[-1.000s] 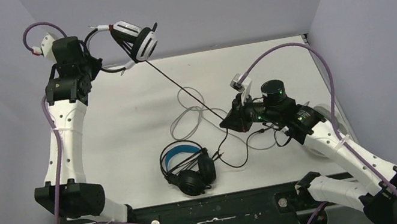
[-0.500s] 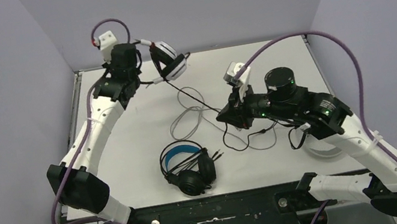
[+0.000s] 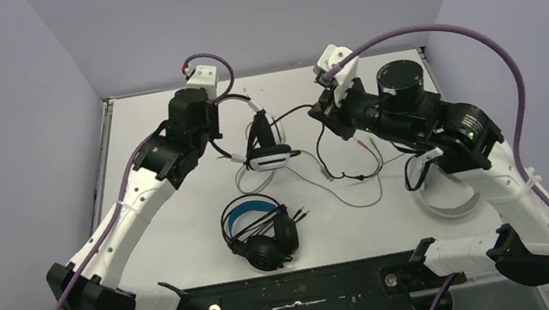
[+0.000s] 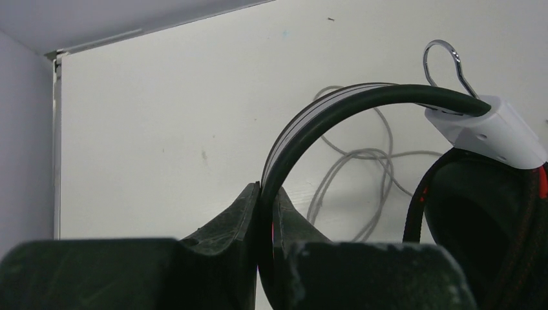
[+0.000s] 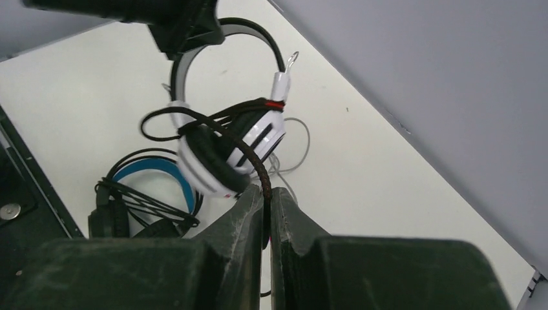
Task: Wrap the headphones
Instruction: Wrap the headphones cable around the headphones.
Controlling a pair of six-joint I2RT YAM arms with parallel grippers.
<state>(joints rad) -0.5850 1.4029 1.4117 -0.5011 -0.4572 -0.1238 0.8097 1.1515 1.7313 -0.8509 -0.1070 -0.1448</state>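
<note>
My left gripper (image 3: 225, 140) (image 4: 266, 194) is shut on the black-and-white headband (image 4: 336, 106) of the white headphones (image 3: 266, 144) (image 5: 226, 148) and holds them above the middle of the table. Their dark braided cable (image 5: 249, 158) lies looped around the ear cups. It runs on into my right gripper (image 3: 320, 110) (image 5: 266, 194), which is shut on it just right of the headset. Slack black cable (image 3: 324, 159) hangs down to the table. Black headphones with a blue-lined band (image 3: 258, 229) (image 5: 152, 171) lie near the front edge. Another white headset (image 3: 449, 201) lies partly hidden under my right arm.
A pale cable (image 3: 257, 170) (image 4: 362, 155) lies in loops on the white table (image 3: 173, 222) under the held headset. Grey walls close in the left, back and right. A black rail (image 3: 302, 289) runs along the near edge between the arm bases.
My left arm has swung down from high at the back left, carrying the white headphones to the table's middle. My right gripper has moved back and up with the cable, which has gone slack.
</note>
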